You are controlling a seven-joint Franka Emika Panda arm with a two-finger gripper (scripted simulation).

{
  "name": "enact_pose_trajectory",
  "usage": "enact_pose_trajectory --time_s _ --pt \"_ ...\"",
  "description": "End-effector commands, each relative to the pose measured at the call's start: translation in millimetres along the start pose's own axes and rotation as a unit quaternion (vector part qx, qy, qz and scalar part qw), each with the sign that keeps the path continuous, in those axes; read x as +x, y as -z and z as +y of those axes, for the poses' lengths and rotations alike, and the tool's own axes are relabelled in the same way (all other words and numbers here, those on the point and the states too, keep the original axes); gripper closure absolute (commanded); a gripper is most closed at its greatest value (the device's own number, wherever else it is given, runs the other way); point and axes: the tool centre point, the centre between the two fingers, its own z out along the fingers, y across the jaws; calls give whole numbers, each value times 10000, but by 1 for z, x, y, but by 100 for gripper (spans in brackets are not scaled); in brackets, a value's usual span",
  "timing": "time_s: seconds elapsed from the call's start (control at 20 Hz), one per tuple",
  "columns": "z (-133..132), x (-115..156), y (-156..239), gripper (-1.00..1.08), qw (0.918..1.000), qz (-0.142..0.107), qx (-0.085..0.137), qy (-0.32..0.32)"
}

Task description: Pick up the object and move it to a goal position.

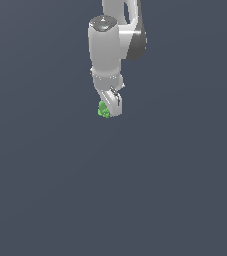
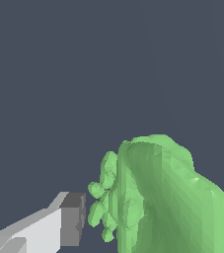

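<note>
The object [image 1: 103, 110] is a small bright green lumpy blob at the tip of my white gripper [image 1: 107, 111], high in the middle of the exterior view. In the wrist view the object [image 2: 168, 197] fills the space between the two fingers [image 2: 71, 220], close to the camera. One grey finger pad shows on one side, and a sliver of the other finger shows at the frame's edge behind the blob. The gripper is shut on the object. Whether it rests on the surface or hangs above it I cannot tell.
A plain dark grey-blue surface [image 1: 135, 200] lies all around. The white arm [image 1: 107, 50] reaches down from the top of the exterior view.
</note>
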Motion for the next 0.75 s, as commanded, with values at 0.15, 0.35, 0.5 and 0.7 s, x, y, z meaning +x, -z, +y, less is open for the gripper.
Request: enact_pose_trajectory --time_s 0.15,0.35,0.5,0.7 --pt "23 1 23 108 10000 10 -4 1" --pt "32 2 33 108 10000 13 -5 0" --pt "36 3 38 108 10000 16 -5 0" --pt "37 3 39 108 10000 14 -5 1"
